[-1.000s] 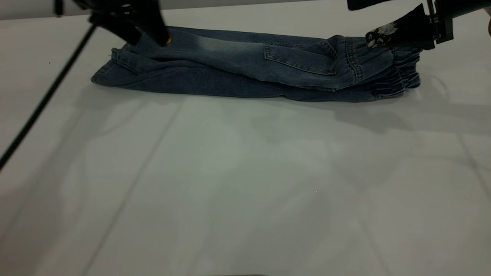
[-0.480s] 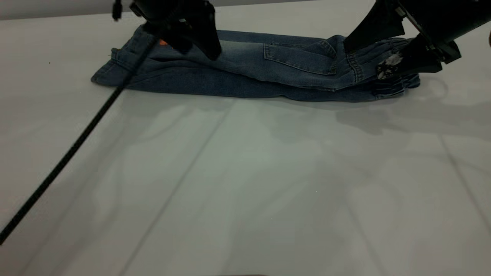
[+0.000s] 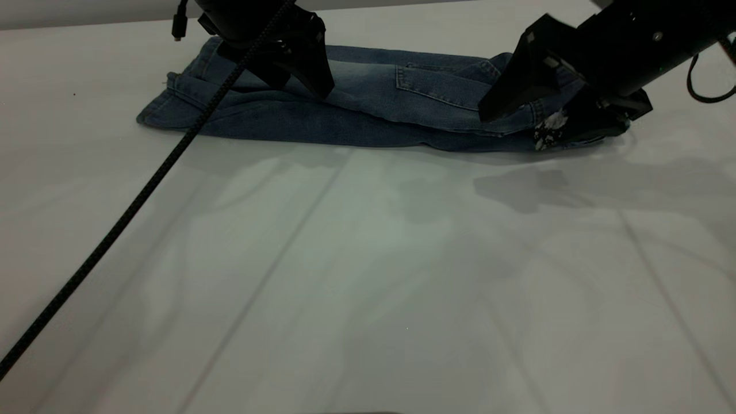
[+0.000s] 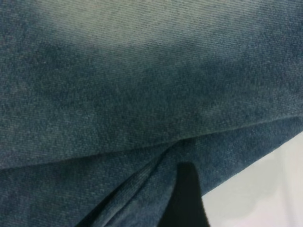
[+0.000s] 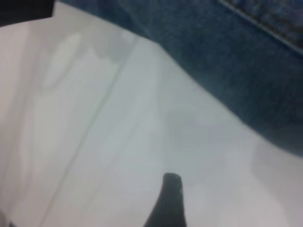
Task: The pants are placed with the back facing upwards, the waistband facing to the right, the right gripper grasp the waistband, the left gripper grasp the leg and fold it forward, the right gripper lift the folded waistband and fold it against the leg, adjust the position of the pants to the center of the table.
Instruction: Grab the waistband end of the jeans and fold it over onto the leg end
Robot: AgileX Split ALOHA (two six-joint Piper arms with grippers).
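Right end effector spread apart at folded pants' waistband — left end effector pressing denim, grip unclear.

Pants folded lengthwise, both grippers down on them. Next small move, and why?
Probably close the right gripper on the waistband end: its fingers look spread over that end of the pants, which lie flat, folded lengthwise. The left gripper rests on the leg end.

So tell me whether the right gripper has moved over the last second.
Yes. The right gripper has come down and leftward against the pants, from above their right end to the waistband at the near edge.
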